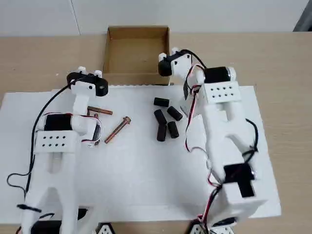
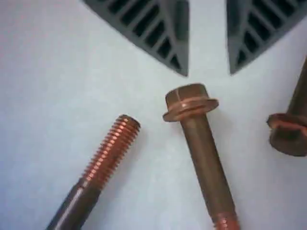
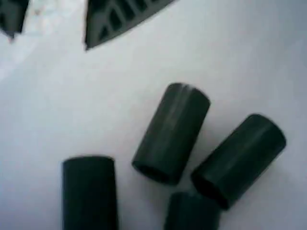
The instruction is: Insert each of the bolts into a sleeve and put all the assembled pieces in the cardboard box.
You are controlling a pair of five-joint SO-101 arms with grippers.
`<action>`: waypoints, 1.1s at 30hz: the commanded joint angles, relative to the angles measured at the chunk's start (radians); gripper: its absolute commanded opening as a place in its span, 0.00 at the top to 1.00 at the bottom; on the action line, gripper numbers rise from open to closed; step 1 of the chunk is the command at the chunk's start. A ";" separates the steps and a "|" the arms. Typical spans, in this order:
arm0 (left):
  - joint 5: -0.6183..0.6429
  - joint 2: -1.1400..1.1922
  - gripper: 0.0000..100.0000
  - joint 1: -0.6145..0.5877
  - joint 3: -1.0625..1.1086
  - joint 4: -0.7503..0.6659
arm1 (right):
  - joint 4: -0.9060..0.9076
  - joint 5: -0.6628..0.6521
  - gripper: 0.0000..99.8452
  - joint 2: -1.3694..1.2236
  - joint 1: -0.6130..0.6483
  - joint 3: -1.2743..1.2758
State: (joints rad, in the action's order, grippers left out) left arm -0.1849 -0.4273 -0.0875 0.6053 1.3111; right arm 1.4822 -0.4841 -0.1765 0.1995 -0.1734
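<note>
Three copper bolts lie on the white sheet: one [image 1: 117,129] slanted, one [image 1: 100,111] by the left arm, a third [image 1: 95,116] partly hidden under it. My left gripper [image 2: 207,72] hangs open just above a bolt's flanged head [image 2: 190,102], with a threaded bolt end [image 2: 114,145] and another bolt head [image 2: 288,135] to either side. In the high view the left gripper [image 1: 87,101] points down at them. Several black sleeves [image 1: 165,119] lie loose mid-sheet. My right gripper [image 3: 48,38], seen from above [image 1: 186,105], is open and empty beside the sleeves [image 3: 170,134].
The open cardboard box [image 1: 138,53] stands at the back between the two arms, with nothing inside. The white sheet [image 1: 146,175] covers the wooden table, with free room toward the front. Loose cables hang along both arms.
</note>
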 commanded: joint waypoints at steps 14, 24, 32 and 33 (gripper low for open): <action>-0.029 0.127 0.94 0.005 -0.041 -0.063 | -0.039 -0.110 0.91 -0.197 0.097 -0.130; -0.028 0.132 0.94 0.002 -0.035 -0.091 | -0.064 -0.112 0.91 -0.321 0.097 -0.256; -0.028 0.132 0.94 0.003 -0.035 -0.091 | -0.005 -0.141 0.91 -0.453 0.105 -0.405; -0.028 0.132 0.94 0.003 -0.035 -0.091 | 0.012 -0.141 0.91 -0.469 0.107 -0.422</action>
State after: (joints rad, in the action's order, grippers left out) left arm -0.2110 -0.2923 -0.0875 0.6053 1.2344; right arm 1.4638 -0.6176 -0.6276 0.2961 -0.5263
